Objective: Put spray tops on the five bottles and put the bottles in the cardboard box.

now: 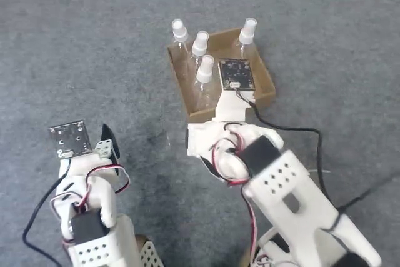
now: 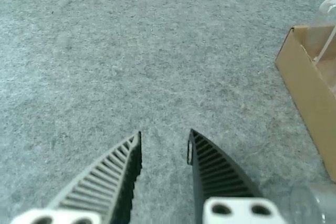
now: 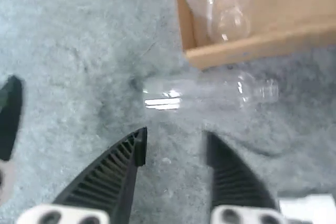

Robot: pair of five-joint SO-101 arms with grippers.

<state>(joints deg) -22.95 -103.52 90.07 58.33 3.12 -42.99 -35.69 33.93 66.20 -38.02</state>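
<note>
The cardboard box (image 1: 262, 82) sits on the grey carpet at the middle back. Several clear bottles with white spray tops stand in it, such as one (image 1: 205, 70) near its front left and one (image 1: 248, 32) at the back. A clear bottle (image 3: 210, 90) without a top lies on its side on the carpet just outside the box's front wall (image 3: 252, 45). My right gripper (image 3: 173, 137) hovers open above the carpet a little short of that bottle, nothing between its fingers. My left gripper (image 2: 164, 140) is open and empty over bare carpet, left of the box (image 2: 307, 82).
The right arm (image 1: 281, 179) stretches from the lower right up to the box's front edge and covers part of it. The left arm (image 1: 87, 211) stands at the lower left. A dark finger (image 3: 10, 116) of the other gripper shows beside the lying bottle.
</note>
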